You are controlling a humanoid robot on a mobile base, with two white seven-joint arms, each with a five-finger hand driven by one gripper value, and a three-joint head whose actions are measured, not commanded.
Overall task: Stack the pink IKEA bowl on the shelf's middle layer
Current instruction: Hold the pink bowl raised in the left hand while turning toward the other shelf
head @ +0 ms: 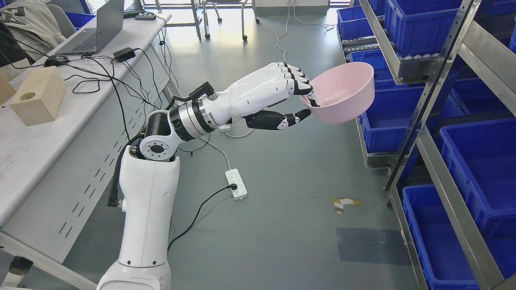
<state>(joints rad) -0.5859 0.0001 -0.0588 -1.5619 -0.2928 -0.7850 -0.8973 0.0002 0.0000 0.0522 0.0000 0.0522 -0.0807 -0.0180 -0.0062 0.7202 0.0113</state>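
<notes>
Left arm: the white arm [147, 209] rises from the near bottom edge left of the middle, bends at a silver and black joint, and stretches right toward the shelving.
Near floor: a white power strip [236, 184] lies on the grey floor just right of the arm, with a black cable plugged in; a scrap of yellow and white tape [344, 202] lies further right, near the foot of the rack.
Near bins: blue bins [479, 169] sit on the shelf rack [433, 86], a slanted frame of metal that fills the right side.
Left hand: the left hand [290, 94] is clamped on the pink bowl, the four fingers [296, 78] curled over the left rim, the thumb [296, 117] pressed under the bowl's left lower wall.
Pink bowl: the pink bowl [342, 92] is carried in the air at the right end of the hand, tilted so that its opening faces up and toward me. It hangs just left of the rack's slanted post, in front of a blue bin, and rests on no shelf.
Left table: a white table [36, 149] runs along the left side, with a wooden block [38, 96] that has a round hole, then tangled black cables.
Far: a laptop [94, 34] stands open at the table's far end, and chair legs on castors stand beyond on the floor.
</notes>
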